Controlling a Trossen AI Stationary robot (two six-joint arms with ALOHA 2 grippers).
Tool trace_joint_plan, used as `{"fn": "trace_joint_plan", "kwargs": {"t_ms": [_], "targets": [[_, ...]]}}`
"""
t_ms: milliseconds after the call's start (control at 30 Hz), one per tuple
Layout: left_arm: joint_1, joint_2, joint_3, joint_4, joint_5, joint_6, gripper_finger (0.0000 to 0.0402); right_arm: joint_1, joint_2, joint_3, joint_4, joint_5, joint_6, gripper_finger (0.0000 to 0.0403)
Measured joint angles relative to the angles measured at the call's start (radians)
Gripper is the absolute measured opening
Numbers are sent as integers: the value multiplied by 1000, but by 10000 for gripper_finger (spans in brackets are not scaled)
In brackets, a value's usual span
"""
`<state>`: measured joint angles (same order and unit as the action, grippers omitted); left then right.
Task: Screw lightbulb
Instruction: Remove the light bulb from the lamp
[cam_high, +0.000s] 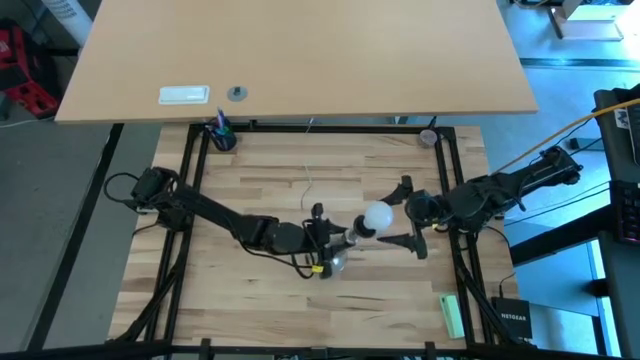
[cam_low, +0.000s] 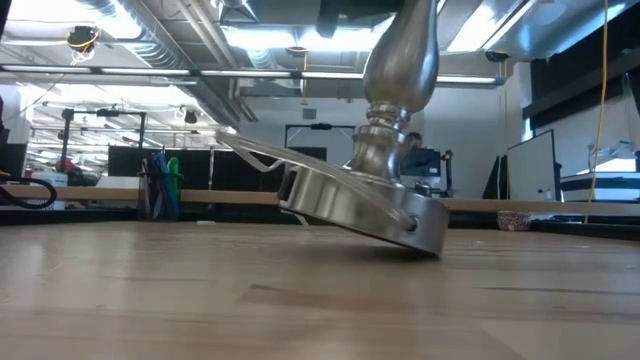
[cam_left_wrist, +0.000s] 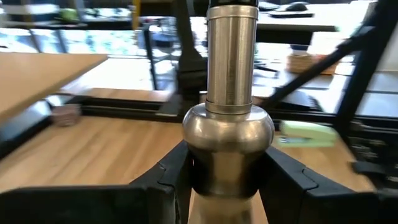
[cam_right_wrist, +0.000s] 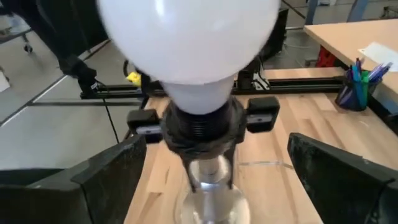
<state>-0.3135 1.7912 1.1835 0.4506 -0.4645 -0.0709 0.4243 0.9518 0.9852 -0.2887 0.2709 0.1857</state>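
Lightbulb (cam_right_wrist: 189, 43) sits in the tilted stand (cam_low: 375, 195), globe pointing toward the spread-fingered right gripper (cam_high: 412, 215); left gripper (cam_left_wrist: 227, 180) clamps the stand.

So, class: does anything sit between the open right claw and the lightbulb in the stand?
Nothing visible does. The right claw is open, its fingers on either side of the lightbulb, which sits in the dark socket of the stand. The left claw grips the tilted stand's stem.
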Motion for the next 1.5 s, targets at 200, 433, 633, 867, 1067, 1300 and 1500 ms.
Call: {"fn": "trace_joint_plan", "kwargs": {"t_ms": [200,433,633,867,1067,1300,1500], "targets": [[-10,0,-1,0,-166,5,126,56,7,0,74,253,3,394],[-7,0,-1,7,-178,-29,126,74,99,0,254,344,-110,394],[-7,0,-1,6,-178,-30,126,73,195,0,453,496,-215,394],[-9,0,-1,6,-190,-27,126,73,211,0,526,594,-250,342],[-16,0,-1,11,-193,-14,126,75,207,0,515,561,-265,193],[-31,0,-1,9,-174,13,126,75,202,0,481,475,-267,181],[-41,-2,-1,4,-64,14,126,74,191,0,468,291,-273,181]]}}
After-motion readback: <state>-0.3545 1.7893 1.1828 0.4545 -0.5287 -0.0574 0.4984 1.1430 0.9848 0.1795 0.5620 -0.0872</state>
